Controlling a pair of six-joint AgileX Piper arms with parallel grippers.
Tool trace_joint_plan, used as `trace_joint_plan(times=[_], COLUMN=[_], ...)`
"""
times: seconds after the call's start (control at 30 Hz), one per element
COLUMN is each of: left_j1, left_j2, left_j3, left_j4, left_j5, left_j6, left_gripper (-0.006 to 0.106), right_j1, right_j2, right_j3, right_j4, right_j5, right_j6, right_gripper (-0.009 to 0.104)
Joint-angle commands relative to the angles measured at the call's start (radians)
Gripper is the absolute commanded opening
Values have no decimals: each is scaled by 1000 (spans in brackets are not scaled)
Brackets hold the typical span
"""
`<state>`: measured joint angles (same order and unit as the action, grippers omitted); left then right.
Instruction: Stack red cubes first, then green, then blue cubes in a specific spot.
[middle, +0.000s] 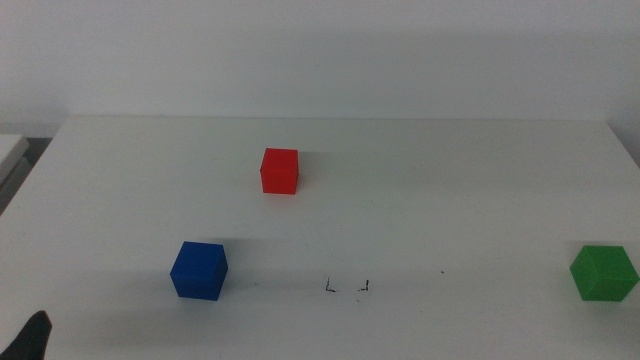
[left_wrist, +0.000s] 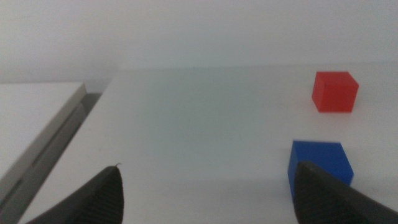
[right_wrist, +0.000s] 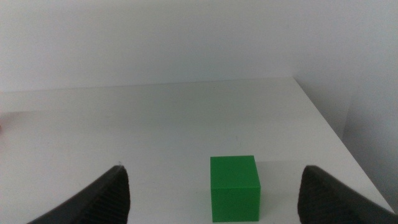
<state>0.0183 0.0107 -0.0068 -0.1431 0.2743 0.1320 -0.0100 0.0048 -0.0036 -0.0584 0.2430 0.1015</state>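
Both tools, left tool (left_wrist: 205, 196) and right tool (right_wrist: 211, 196), wait wide open, empty; red cube (middle: 280, 171), green cube (middle: 604, 273), blue cube (middle: 199, 270) sit well apart on the counter (middle: 450, 190). Nothing stacked yet.

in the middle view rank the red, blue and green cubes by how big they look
1. Blue cube and green cube: look about alike, both nearer the camera.
2. Red cube: looks smallest, but it sits farther back.

left gripper (left_wrist: 208, 190) dark matte tapered jaws, right gripper (right_wrist: 214, 190) alike, smooth rounded tips
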Motion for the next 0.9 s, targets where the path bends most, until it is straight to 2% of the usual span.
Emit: trace_joint_plan(times=[0.0, 0.37, 0.47, 0.6, 0.63, 0.77, 0.87], left_j1=[0, -2, -50, -178, -238, -357, -411], left_j2=[69, 876, 1076, 1331, 1438, 1647, 1786], left_j3=[-52, -751, -916, -1116, -1230, -1470, -1621], left_j4=[-10, -89, -112, -35, 15, 203, 228], left_j5=[9, 355, 440, 458, 514, 659, 717], left_j6=[-5, -5, -2, -55, -181, -320, -363], left_gripper=[94, 94, 94, 94, 94, 94, 94], right_j1=[2, 2, 2, 2, 2, 2, 2], right_j2=[-5, -5, -5, -5, -5, -5, -5], right_j3=[4, 4, 4, 4, 4, 4, 4], right_j4=[-13, -13, -13, -13, -13, -13, -13], right_j5=[-11, -11, -11, -11, -11, -11, -11], right_j6=[-4, -4, -4, -4, -4, -4, -4], right_gripper=[93, 93, 93, 93, 93, 93, 93])
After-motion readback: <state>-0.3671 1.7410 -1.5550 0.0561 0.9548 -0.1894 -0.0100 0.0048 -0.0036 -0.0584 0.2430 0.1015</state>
